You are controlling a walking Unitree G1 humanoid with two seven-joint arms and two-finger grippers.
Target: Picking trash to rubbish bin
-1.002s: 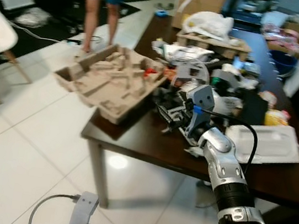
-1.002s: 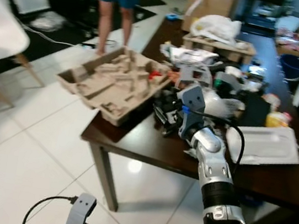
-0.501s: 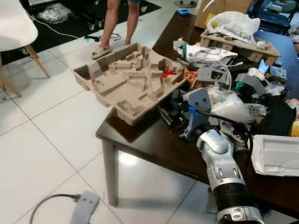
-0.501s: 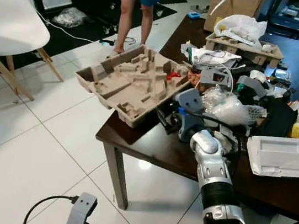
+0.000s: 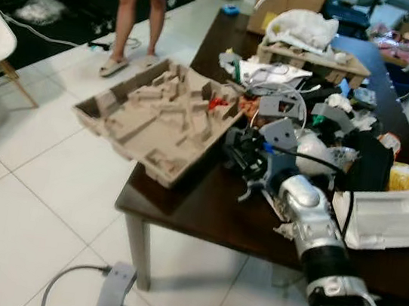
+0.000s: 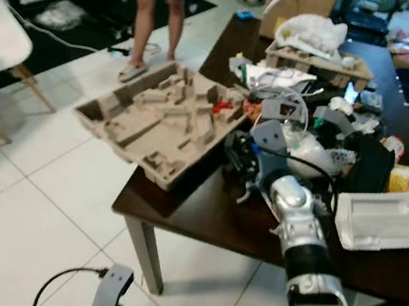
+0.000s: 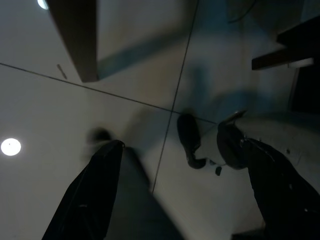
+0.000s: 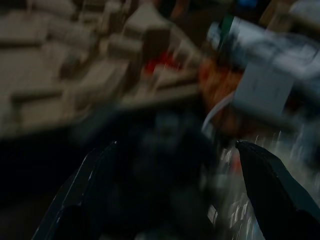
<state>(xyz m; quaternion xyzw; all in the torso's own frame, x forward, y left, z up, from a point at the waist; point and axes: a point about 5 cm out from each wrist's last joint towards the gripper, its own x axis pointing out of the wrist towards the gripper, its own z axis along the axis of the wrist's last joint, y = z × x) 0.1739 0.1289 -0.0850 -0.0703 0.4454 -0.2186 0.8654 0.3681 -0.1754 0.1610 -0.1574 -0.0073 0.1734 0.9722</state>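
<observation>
we see our right gripper (image 8: 170, 190) spread wide over the dark clutter (image 5: 246, 151) beside the cardboard tray (image 5: 160, 116) — empty — left gripper (image 7: 175, 200) open too.

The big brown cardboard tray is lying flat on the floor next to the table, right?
Not quite. The cardboard tray is not on the floor: it rests on the dark table's corner and hangs out over the edge, as the left eye view shows.

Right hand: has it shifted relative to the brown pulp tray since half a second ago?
Cannot tell. The camera swung, and the right hand keeps hovering just beside the brown pulp tray corner over the table clutter.
</observation>
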